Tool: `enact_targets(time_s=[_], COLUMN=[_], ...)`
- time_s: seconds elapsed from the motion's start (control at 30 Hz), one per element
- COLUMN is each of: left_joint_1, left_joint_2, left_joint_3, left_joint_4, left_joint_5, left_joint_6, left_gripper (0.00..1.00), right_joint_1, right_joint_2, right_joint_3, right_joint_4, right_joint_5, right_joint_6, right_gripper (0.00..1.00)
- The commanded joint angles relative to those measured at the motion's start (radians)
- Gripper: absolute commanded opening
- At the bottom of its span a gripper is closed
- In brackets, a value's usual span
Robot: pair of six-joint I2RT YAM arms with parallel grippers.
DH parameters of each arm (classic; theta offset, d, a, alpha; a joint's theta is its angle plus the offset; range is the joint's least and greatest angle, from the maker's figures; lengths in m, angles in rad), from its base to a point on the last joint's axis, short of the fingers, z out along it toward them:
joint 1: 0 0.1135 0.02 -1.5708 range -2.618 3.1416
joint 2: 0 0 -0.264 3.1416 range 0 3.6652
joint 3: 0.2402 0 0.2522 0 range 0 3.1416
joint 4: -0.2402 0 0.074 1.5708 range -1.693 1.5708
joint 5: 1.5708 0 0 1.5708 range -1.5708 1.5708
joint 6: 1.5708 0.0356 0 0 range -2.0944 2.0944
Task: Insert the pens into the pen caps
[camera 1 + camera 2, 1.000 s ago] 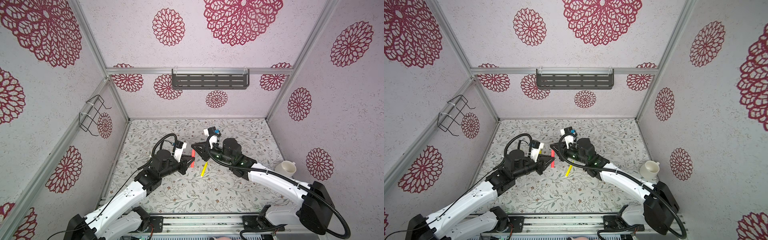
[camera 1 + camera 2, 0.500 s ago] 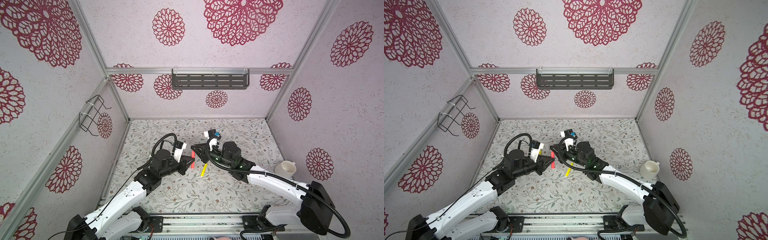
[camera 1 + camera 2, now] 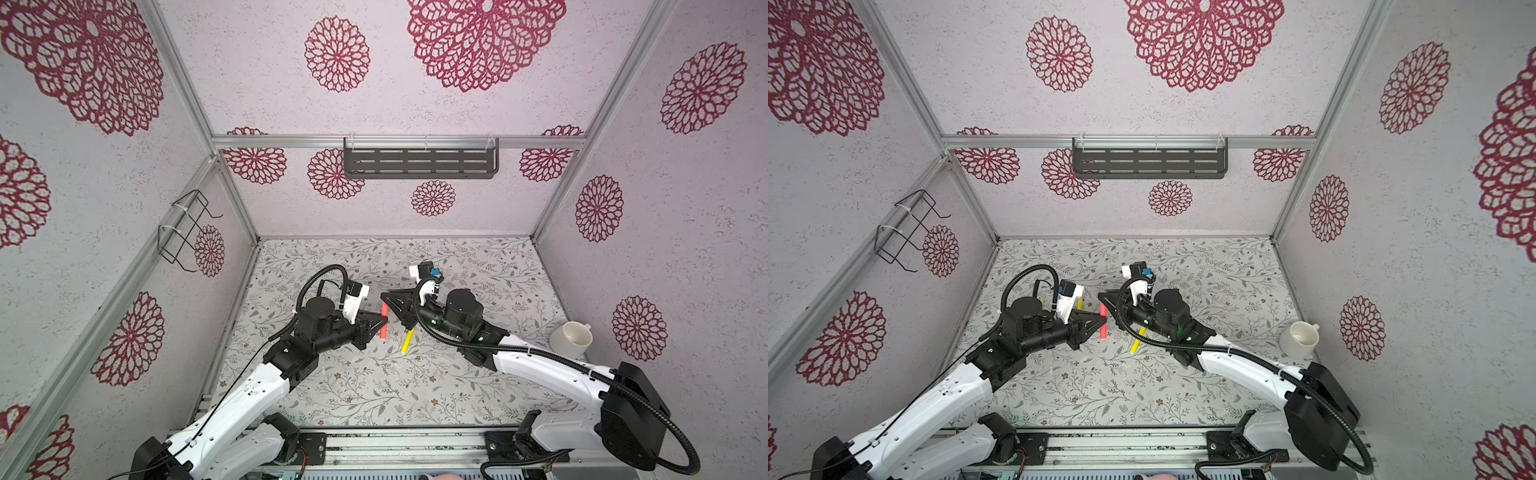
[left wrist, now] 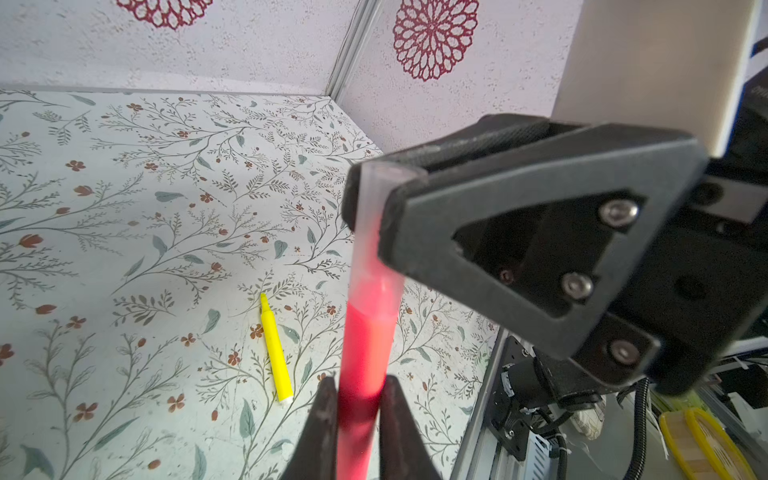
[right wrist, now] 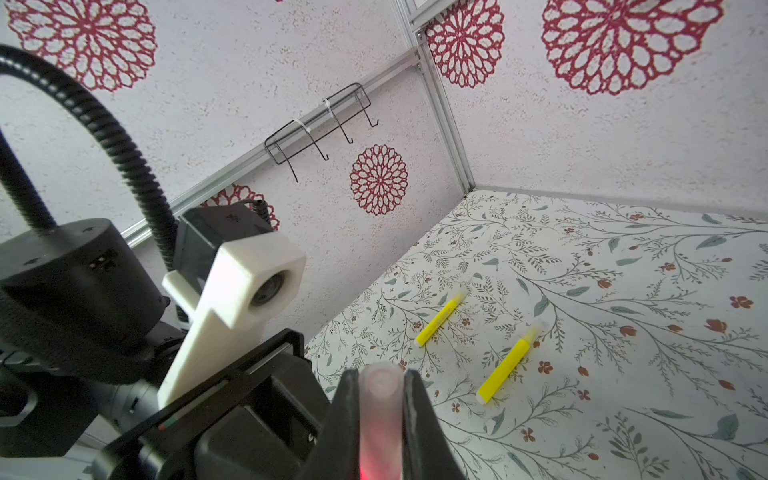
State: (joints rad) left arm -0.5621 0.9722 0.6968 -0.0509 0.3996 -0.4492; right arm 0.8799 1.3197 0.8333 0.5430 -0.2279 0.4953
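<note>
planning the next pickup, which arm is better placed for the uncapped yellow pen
Right, probably: the yellow pen lies beneath the right gripper, while the left gripper is shut on the red pen. The right must release the pen cap first.

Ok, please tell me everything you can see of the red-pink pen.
The red-pink pen is a thin, smooth stick, plastic by its look, held in the air between the arms. The left gripper has its jaws shut on the shaft. Its far end sits inside a clear pen cap, which the right gripper holds. Nothing else touches it.
</note>
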Motion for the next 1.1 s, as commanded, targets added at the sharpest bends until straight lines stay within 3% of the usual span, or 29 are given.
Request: enact_targets(time_s=[0.0, 0.33, 0.6, 0.77, 0.83, 1.07], left_joint_1=[0.113, 0.133, 0.137, 0.138, 0.139, 0.137], left_joint_2=[-0.061, -0.053, -0.065, -0.11, -0.121, -0.108], left_joint_3=[0.118, 0.121, 0.112, 0.115, 0.121, 0.138], left_joint_4=[0.494, 0.502, 0.459, 0.299, 0.209, -0.014], left_joint_5=[-0.222, -0.21, -0.21, -0.278, -0.301, -0.27], left_joint_6=[-0.081, -0.085, -0.066, -0.017, -0.006, 0.005], left_gripper=[0.0, 0.0, 0.0, 0.0, 0.07, 0.11], right_joint_1=[0.118, 0.14, 0.139, 0.117, 0.083, -0.031], right_joint_2=[0.036, 0.044, 0.051, 0.039, 0.014, -0.032], right_joint_3=[-0.122, -0.143, -0.107, -0.072, -0.076, -0.093], right_joint_4=[-0.38, -0.342, -0.39, -0.447, -0.449, -0.456], right_joint_5=[-0.266, -0.249, -0.183, -0.137, -0.134, -0.163], right_joint_6=[0.024, 0.04, -0.017, -0.057, -0.057, -0.055], right_gripper=[0.0, 0.0, 0.0, 0.0, 0.0, 0.0])
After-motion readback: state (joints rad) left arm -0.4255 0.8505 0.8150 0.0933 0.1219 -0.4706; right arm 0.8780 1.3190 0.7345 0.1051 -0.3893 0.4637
